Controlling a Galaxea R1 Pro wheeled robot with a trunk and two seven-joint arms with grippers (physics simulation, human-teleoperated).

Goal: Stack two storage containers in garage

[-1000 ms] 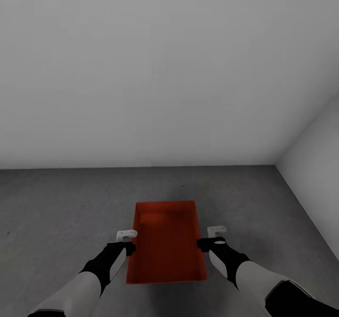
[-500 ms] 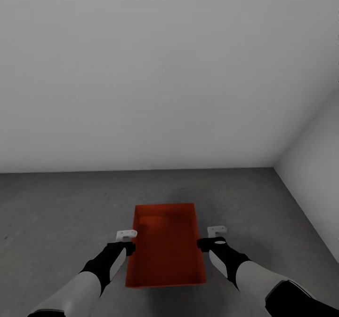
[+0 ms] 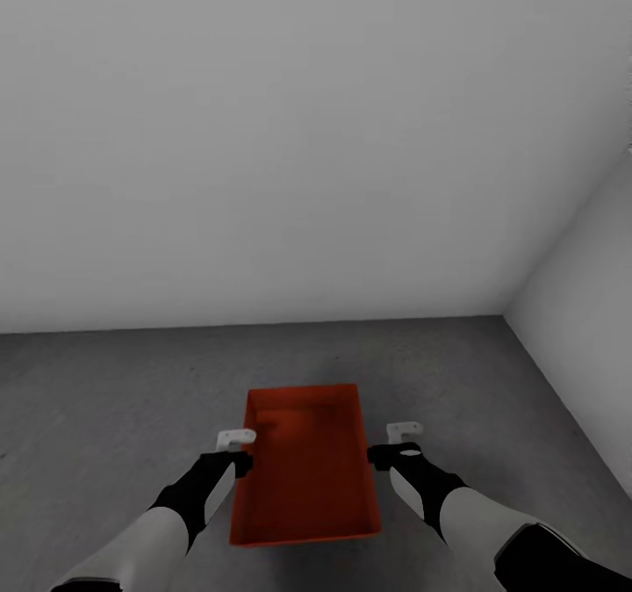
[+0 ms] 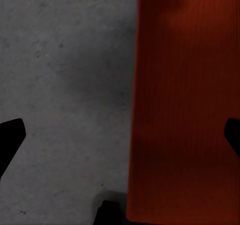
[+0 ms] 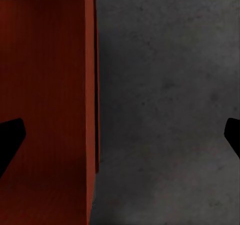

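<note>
Red-orange container (image 3: 305,469) sits on grey concrete floor (image 3: 105,399) in the garage corner; left gripper (image 3: 235,450) and right gripper (image 3: 391,443) both spread, flanking it, gripping nothing

White forearms, black wrist sections, pale grey brackets, black fingers (image 4: 11,140)

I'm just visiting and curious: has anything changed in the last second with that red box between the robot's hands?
The storage container has slid slightly toward the robot in the head view and looks about the same size. The floor-wall line shifted too, so the camera or the robot may have moved, not the box. The left gripper and right gripper stay open, straddling its side walls.
</note>
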